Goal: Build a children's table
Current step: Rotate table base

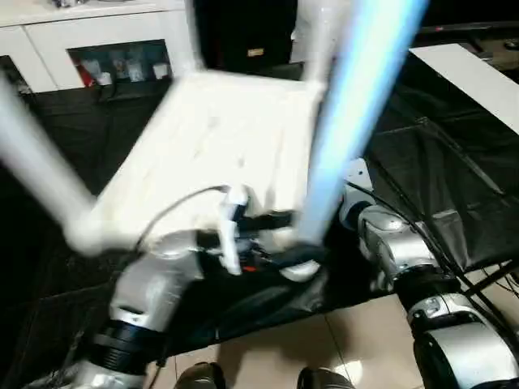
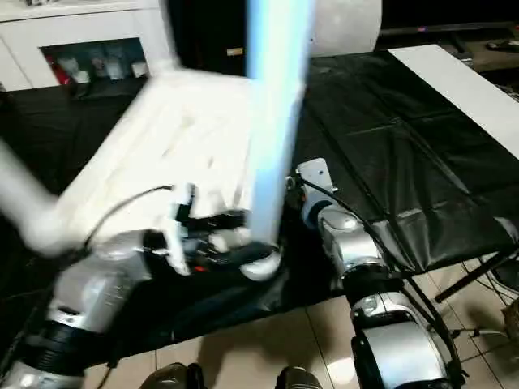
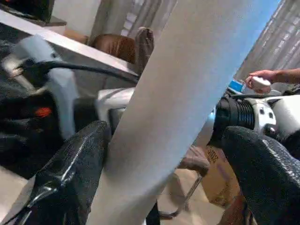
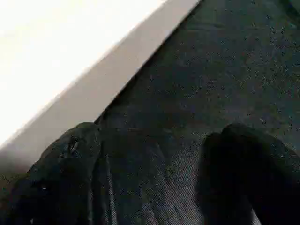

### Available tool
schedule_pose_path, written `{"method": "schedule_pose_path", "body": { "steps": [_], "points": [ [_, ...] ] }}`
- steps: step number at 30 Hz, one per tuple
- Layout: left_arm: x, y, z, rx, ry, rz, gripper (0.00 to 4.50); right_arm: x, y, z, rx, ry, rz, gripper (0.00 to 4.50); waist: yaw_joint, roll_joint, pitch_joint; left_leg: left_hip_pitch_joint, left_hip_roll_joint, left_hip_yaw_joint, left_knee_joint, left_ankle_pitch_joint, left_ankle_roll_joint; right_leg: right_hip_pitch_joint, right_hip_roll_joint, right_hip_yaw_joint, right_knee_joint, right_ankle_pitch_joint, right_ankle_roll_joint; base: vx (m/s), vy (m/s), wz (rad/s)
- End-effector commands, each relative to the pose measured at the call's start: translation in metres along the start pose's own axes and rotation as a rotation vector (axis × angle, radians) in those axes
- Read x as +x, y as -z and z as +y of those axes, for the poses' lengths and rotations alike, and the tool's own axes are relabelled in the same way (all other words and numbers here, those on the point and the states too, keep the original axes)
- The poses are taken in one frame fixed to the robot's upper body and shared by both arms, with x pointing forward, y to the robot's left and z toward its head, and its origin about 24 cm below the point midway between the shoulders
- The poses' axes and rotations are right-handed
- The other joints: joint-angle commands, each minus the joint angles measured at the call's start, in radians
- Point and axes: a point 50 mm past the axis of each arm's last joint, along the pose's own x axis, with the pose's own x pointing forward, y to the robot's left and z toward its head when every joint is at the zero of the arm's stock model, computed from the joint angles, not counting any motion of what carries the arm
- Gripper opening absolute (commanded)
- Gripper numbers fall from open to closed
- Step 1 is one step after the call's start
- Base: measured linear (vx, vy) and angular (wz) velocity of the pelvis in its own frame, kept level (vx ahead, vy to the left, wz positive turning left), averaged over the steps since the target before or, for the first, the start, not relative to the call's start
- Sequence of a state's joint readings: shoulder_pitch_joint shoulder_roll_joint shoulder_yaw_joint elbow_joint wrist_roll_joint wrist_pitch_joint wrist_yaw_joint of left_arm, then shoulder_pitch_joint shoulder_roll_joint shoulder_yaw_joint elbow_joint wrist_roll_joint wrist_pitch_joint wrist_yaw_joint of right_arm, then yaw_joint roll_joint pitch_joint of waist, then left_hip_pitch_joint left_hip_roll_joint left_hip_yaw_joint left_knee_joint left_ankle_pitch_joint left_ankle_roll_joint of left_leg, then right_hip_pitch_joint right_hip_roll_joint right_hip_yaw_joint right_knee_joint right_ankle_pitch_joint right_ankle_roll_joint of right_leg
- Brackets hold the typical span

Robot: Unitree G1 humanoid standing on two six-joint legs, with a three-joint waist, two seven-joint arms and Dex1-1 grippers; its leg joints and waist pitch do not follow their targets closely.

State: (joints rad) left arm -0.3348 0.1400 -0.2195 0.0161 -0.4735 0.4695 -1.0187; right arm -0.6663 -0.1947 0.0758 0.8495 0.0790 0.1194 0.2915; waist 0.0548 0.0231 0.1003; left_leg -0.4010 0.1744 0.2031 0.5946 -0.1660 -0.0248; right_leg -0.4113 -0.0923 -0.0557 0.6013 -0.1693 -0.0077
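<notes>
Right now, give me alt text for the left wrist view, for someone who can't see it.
A white tube leg rises steeply between the left gripper's two black fingers, which stand wide apart; the leg lies against one finger and clear of the other. Behind it are a silver robot arm and a person's hand holding a small white object.
</notes>
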Motion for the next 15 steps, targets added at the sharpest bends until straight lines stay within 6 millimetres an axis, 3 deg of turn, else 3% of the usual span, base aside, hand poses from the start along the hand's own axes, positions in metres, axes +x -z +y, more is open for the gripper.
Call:
{"method": "schedule_pose_path", "body": {
  "steps": [1,4,7,15],
  "points": [
    [0.013,-0.005,0.000,0.075,-0.020,0.010,4.22,0.002,-0.003,0.003,-0.005,-0.005,-0.009,4.50,0.002,-0.008,-0.084,0.028,0.052,-0.021,-0.068,-0.172,0.043,0.051,-0.051,0.042,-0.059,-0.151,-0.248,0.000,0.000,0.00],
    [0.016,-0.011,0.021,0.183,-0.203,0.011,4.22,0.000,-0.001,-0.002,0.002,0.018,-0.014,4.50,0.002,-0.007,-0.084,0.027,0.050,-0.022,-0.066,-0.170,0.050,0.052,-0.051,0.042,-0.059,-0.137,-0.243,0.000,0.000,0.00],
    [0.016,-0.020,0.029,0.213,-0.277,-0.026,4.22,-0.004,0.000,-0.010,0.016,0.049,-0.025,4.50,0.002,-0.012,-0.084,0.025,0.049,-0.022,-0.066,-0.180,0.047,0.054,-0.053,0.040,-0.061,-0.159,-0.236,0.000,0.000,0.00],
    [0.006,-0.018,0.015,0.207,-0.165,0.025,4.22,-0.022,0.001,-0.025,0.021,0.042,-0.095,4.50,0.004,-0.010,-0.086,0.025,0.049,-0.021,-0.063,-0.152,0.070,0.051,-0.049,0.039,-0.056,-0.138,-0.241,0.000,0.000,0.00]
  ]
}}
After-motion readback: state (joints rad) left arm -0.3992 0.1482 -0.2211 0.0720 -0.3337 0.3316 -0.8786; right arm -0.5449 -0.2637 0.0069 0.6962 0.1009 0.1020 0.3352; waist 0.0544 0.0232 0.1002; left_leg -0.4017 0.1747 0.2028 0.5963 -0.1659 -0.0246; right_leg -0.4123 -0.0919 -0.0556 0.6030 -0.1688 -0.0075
